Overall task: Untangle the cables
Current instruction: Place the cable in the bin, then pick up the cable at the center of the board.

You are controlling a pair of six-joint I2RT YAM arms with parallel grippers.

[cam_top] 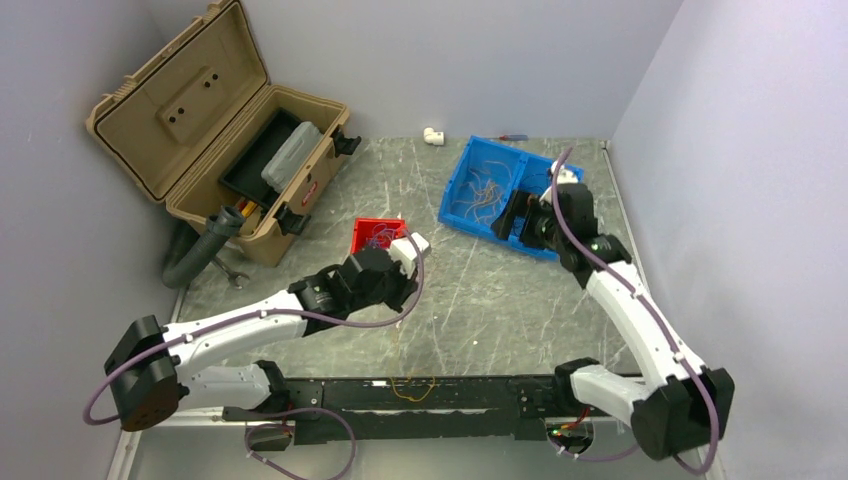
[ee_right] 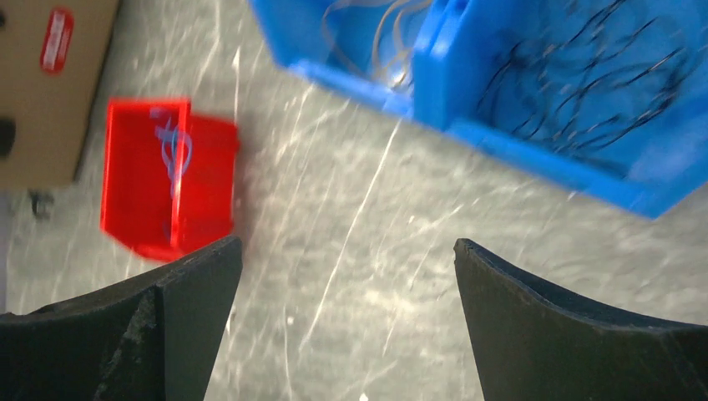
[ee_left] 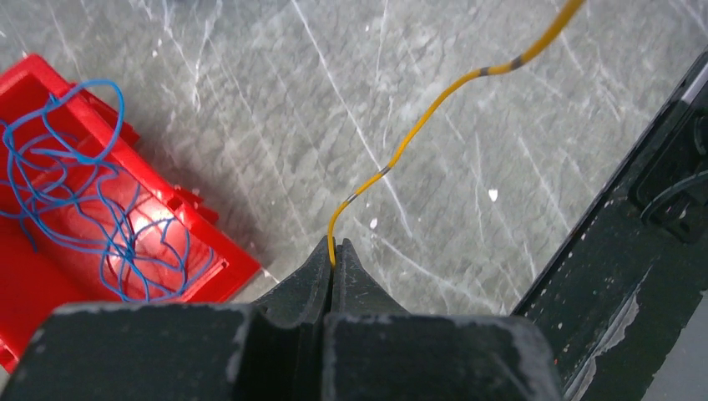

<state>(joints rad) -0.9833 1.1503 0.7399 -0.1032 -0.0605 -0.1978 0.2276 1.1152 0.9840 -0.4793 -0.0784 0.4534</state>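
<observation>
The left end effector (ee_left: 332, 251) is clenching one yellow-orange cable (ee_left: 434, 113) between its closed jaws, just beside the one red bin (ee_left: 209, 251), where a loose bunch of blue cables (ee_left: 75, 175) is lying, too tangled to count. The right end effector (ee_right: 346, 244) is hanging released, its jaws standing wide apart with nothing between them, above the bench (ee_right: 334, 167) near the one blue bin (ee_right: 534, 159), whose two compartments are holding black cables (ee_right: 576, 75) in one and pale orange strands (ee_right: 376, 33) in the other. One tan toolbox (cam_top: 200, 130) is sitting open at the far left.
</observation>
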